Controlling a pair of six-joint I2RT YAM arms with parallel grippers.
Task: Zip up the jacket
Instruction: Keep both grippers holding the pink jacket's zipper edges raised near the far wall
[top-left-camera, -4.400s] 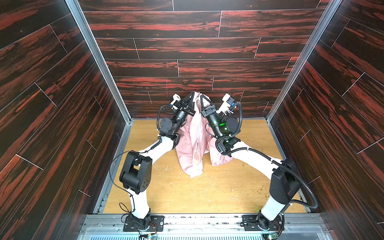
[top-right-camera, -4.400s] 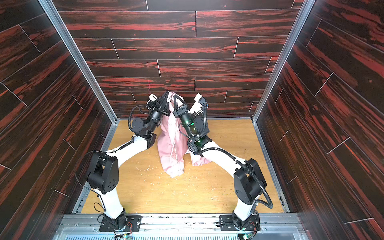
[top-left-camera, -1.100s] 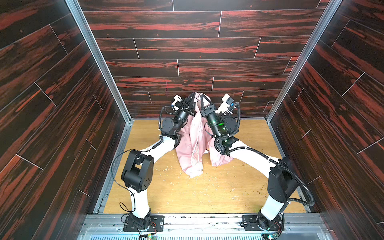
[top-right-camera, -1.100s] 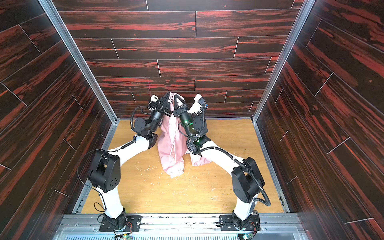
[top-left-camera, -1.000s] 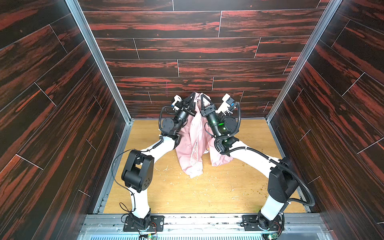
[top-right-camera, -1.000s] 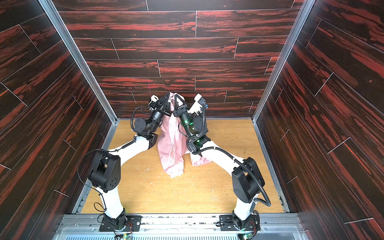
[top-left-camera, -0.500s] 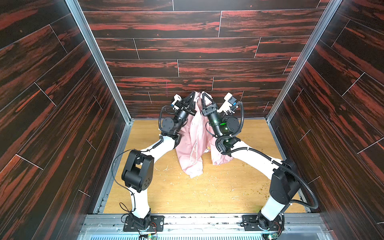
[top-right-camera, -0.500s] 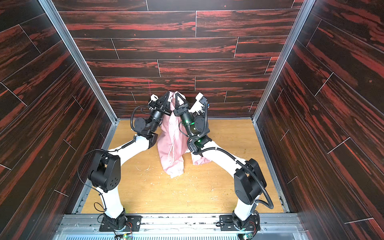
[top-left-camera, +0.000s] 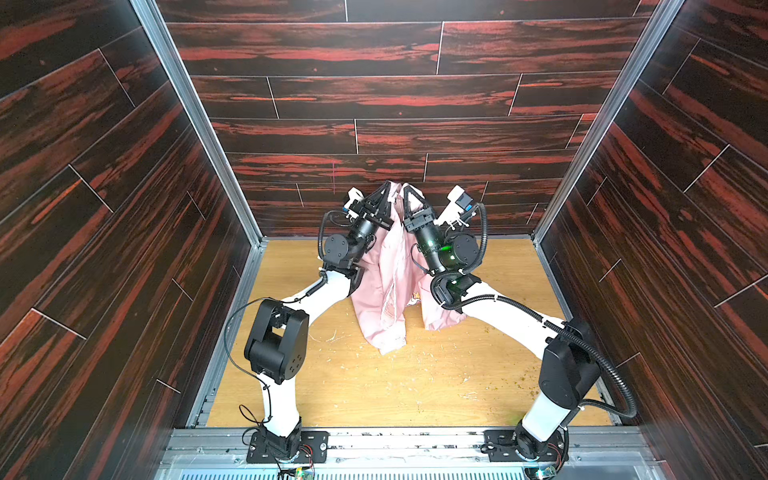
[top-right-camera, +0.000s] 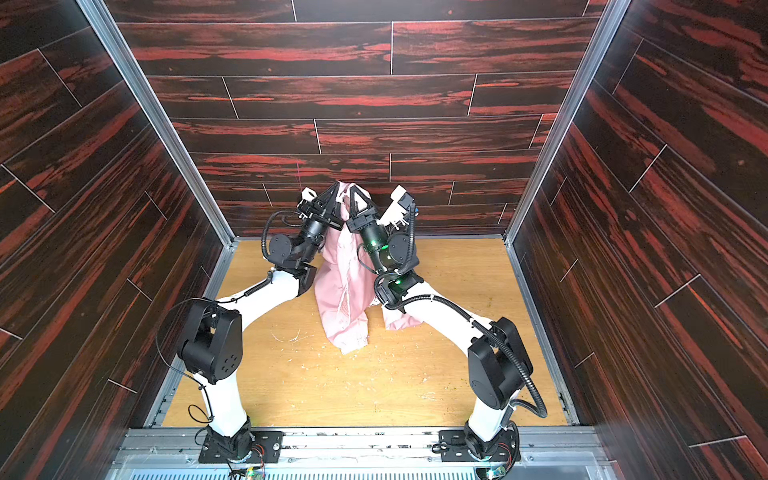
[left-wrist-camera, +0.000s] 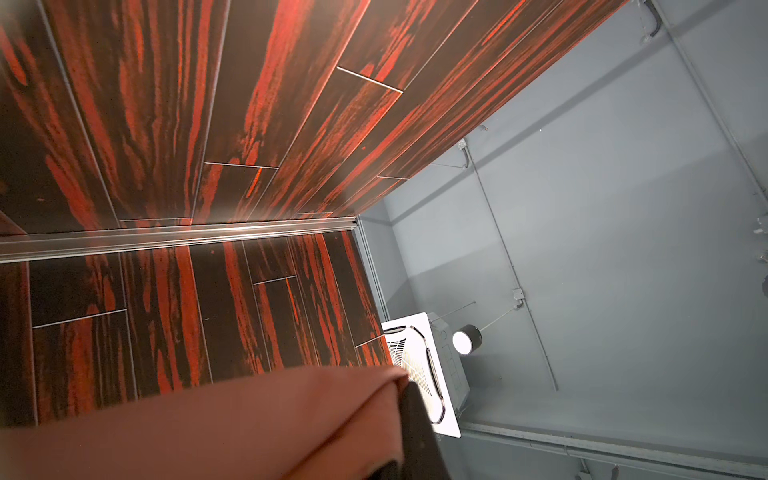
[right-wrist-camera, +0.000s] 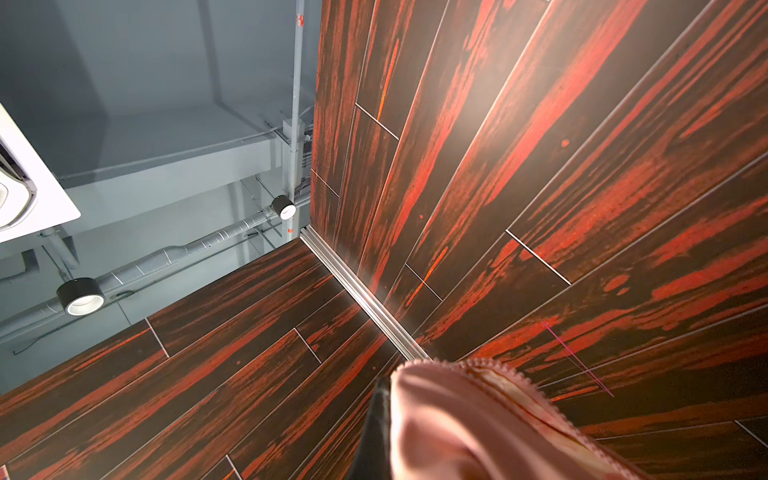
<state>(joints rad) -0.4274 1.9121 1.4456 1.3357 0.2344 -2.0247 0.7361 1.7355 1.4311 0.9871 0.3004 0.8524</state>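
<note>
The pink jacket (top-left-camera: 390, 286) hangs lifted over about the middle of the counter (top-left-camera: 374, 395), well clear of the back wall (top-left-camera: 374, 137), held up by its top edge between the two arms. The left claw (top-left-camera: 385, 193) is pinched narrow on the cloth at the top of the bunch. The right claw (top-left-camera: 409, 196) is pinched narrow on the cloth just beside it, and both top views show their tips pointing up. The garment drapes down in folds, its lowest part resting on the counter about midway between the side edges. In the right wrist view, zipper teeth (right-wrist-camera: 519, 380) edge the gripped cloth beside a dark finger (right-wrist-camera: 376, 428). In the left wrist view, folded pink cloth lies against a dark finger (left-wrist-camera: 419, 432).
</note>
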